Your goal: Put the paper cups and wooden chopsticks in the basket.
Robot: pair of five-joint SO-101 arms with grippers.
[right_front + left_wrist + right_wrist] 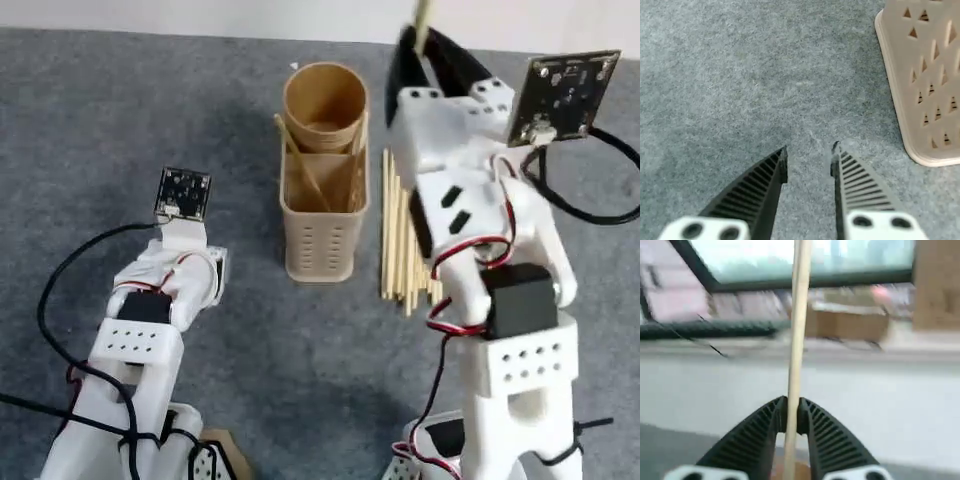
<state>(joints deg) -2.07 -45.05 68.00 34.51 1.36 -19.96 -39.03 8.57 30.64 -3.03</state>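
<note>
From above, a paper cup [324, 105] stood in the basket [320, 230]; chopsticks [396, 240] lay on the bench [180, 100] beside it, parallel to its long side. At the left wrist, the left end effector [809, 165] was apart over the bench. At the right wrist, the right end effector [791, 412] clamped one chopstick [799, 315], which pointed out past its fingertips.

Grey, felt-like covering [250, 120] lies over the table, with a pale strip [200, 15] along its far edge. Beyond the table stands a plain white wall [900, 405]. Above it, blurred, a bright window [750, 255] in a dark frame [695, 270] glows with light; a brown cardboard box [850, 325] sits just below the frame, and a tan panel [937, 285] stands next to the window
</note>
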